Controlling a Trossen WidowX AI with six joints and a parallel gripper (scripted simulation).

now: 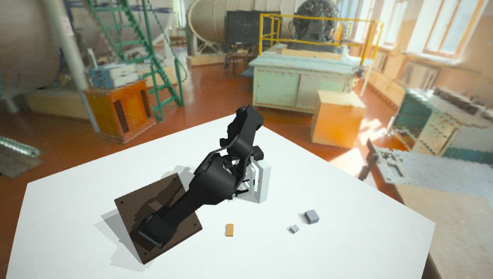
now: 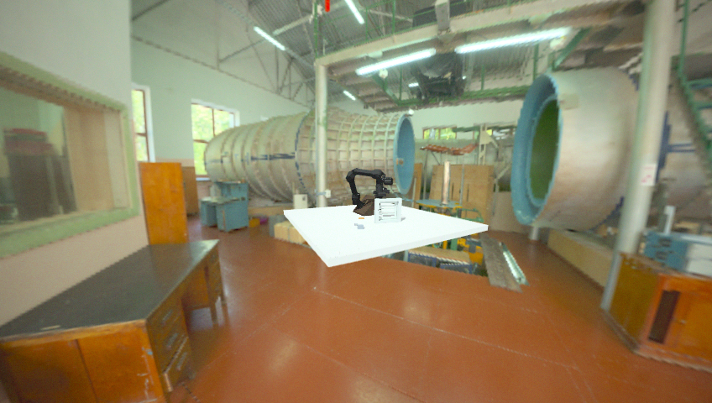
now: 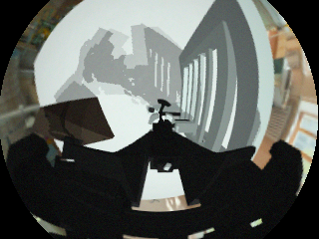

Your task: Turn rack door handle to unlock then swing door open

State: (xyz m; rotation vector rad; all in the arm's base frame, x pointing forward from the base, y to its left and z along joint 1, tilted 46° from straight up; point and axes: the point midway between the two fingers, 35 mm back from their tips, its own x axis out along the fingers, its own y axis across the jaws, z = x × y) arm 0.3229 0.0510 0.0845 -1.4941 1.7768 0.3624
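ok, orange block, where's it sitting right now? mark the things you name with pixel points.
In the top view, the orange block (image 1: 229, 230) lies flat on the white table (image 1: 103, 165), right of the brown base plate (image 1: 169, 186) and left of the two gray cubes (image 1: 311, 216).

Near the pincer (image 3: 162, 134), the tabletop (image 1: 103, 172) (image 2: 384, 237) (image 3: 65, 55) bears two gray blocks (image 1: 311, 216), one orange block (image 1: 229, 230) and one pale rack (image 1: 264, 181) (image 2: 387, 210) (image 3: 244, 60).

Sunlight is pouring through tall windows (image 1: 446, 29) (image 2: 212, 122) and brightening patches of the reddish-brown floor (image 1: 204, 89) (image 2: 349, 319). Green metal stairs (image 1: 133, 32) are climbing beside an orange cabinet (image 1: 133, 112). A dark-topped desk (image 2: 114, 285) is standing near a pale wall (image 2: 65, 44), while fluorescent tubes (image 2: 397, 61) are glowing overhead and a huge ribbed cylinder (image 2: 269, 149) is lying behind.
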